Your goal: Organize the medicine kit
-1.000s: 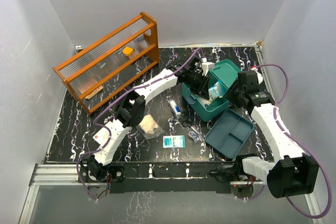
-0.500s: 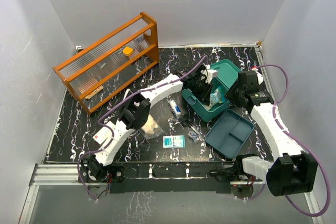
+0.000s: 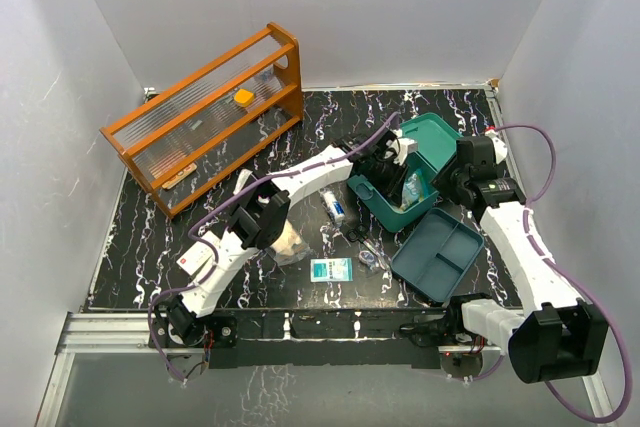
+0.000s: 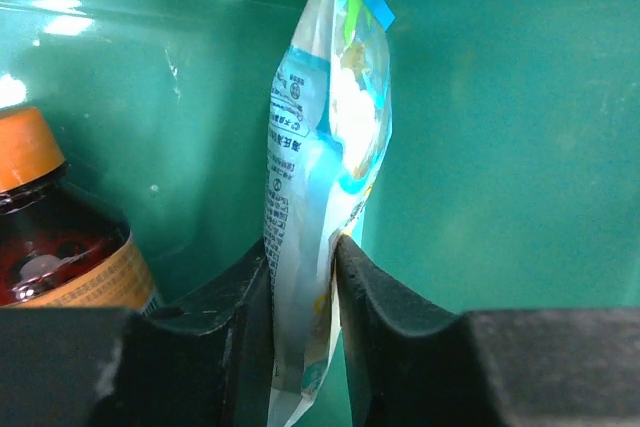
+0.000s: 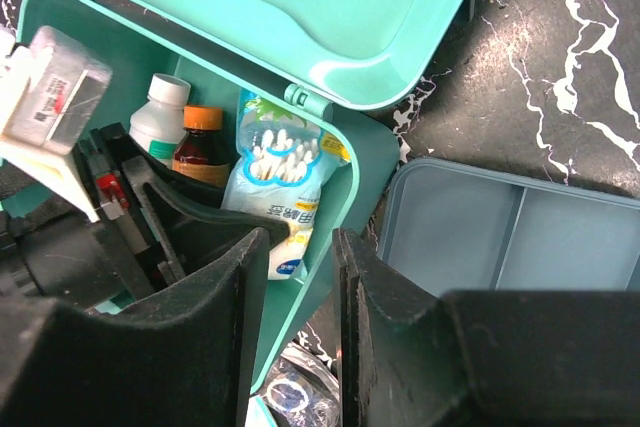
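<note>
The teal medicine kit (image 3: pixel 392 211) lies open at the right of the table, lid (image 5: pixel 300 7) tipped back. My left gripper (image 4: pixel 302 267) is down inside it, shut on a cotton swab packet (image 4: pixel 312 147) that stands upright against the kit's wall; both fingers touch the packet. Beside it stands a brown bottle with an orange cap (image 4: pixel 45 247). The right wrist view shows the same packet (image 5: pixel 280 172), the brown bottle (image 5: pixel 203 142) and a white bottle (image 5: pixel 160 112). My right gripper (image 5: pixel 302 247) is open, its fingers in the air above the kit's right edge.
A blue-grey divided tray (image 3: pixel 438 252) lies just in front of the kit. Loose on the table are a small tube (image 3: pixel 334 206), a teal-and-white sachet (image 3: pixel 331 269), a beige bundle (image 3: pixel 285 240) and small wrapped items (image 3: pixel 370 257). An orange wooden rack (image 3: pixel 205 117) stands at the back left.
My left arm has gone deeper into the kit with the packet. Its jaws have eased slightly. The right gripper has hardly moved.
</note>
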Robot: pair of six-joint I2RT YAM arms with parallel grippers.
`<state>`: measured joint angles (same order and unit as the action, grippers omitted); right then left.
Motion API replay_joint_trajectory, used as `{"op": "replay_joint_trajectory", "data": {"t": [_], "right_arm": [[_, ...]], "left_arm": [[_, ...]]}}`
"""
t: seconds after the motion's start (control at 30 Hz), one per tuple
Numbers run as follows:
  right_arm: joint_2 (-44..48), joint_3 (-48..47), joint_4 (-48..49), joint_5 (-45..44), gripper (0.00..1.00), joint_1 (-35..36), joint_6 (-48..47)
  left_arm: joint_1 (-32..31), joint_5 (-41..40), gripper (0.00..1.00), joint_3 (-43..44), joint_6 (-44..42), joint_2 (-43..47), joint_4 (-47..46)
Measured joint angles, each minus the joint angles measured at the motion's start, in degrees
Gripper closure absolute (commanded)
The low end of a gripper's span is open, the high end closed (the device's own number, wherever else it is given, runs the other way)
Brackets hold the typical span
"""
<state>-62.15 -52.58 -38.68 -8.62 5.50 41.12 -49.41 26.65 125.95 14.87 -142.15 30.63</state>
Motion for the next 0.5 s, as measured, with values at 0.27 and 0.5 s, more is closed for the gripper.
{"op": "replay_joint_trajectory", "data": {"t": [0.27, 0.5], "right_arm": [[0.76, 0.00, 1.20, 0.26, 0.70, 0.00, -0.02], [0.96, 0.00, 1.79, 0.90, 0.67, 0.00, -0.22]], "left_arm": [[-0.28, -1.97, 0.51, 0.46, 0.13, 0.57, -0.55], [-0.22, -7.02, 0.43, 2.58, -0.87, 2.97, -0.37]]}}
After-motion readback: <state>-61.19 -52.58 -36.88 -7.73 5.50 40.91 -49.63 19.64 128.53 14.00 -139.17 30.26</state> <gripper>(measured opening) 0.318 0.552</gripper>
